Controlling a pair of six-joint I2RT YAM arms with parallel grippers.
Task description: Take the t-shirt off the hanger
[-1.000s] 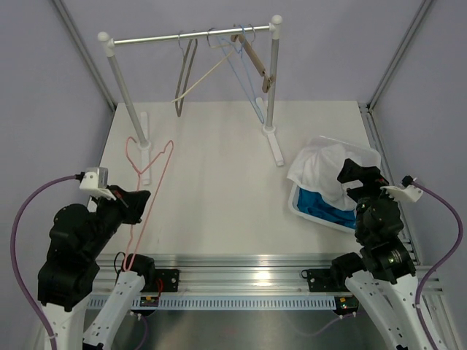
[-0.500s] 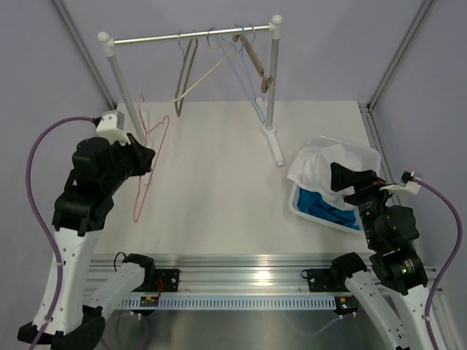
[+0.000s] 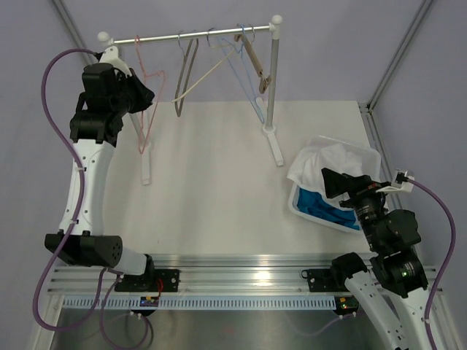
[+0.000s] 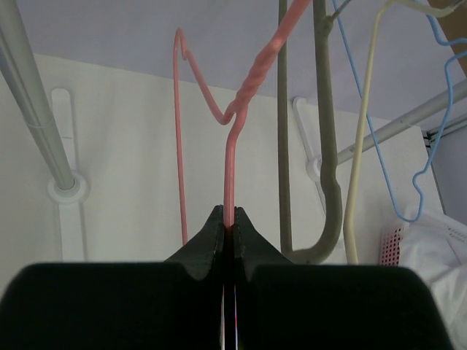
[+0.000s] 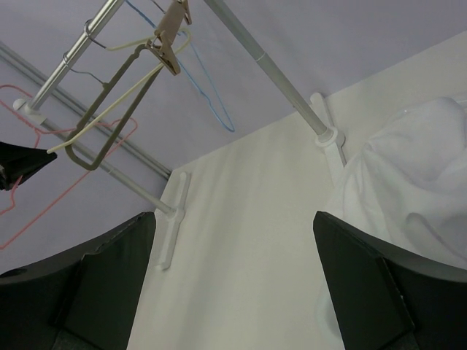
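Up at the left end of the rail (image 3: 190,35), your left fingers (image 4: 211,240) are pressed together on the pink hanger (image 4: 230,157), pinching its wire just below the twisted neck. From the left wrist camera, the wire runs down into the seam between the fingers and is lost there. Its top is cut off by the frame edge. From above, the hook reaches rail height near the left post (image 3: 120,80), but you cannot tell whether it sits over the rail or only beside it. No cloth is on that hanger.

Further along the rail hang an olive hanger (image 3: 182,80), a cream hanger (image 3: 208,73), a blue hanger (image 3: 246,76) and a wooden clip hanger (image 3: 255,62). Their hooks bunch together, so which wire belongs to which is hard to read.

Your right fingers (image 5: 95,277) are spread wide apart and hold nothing. They hang over the right side of the worktop (image 3: 211,197), near the basket (image 3: 310,211).

The t-shirt (image 3: 328,162) lies as a crumpled white heap in that basket, draped over its left rim. A blue cloth (image 3: 321,205) shows beneath it. Your right arm covers the basket's near right corner, and the heap's folds hide any sleeves or collar.
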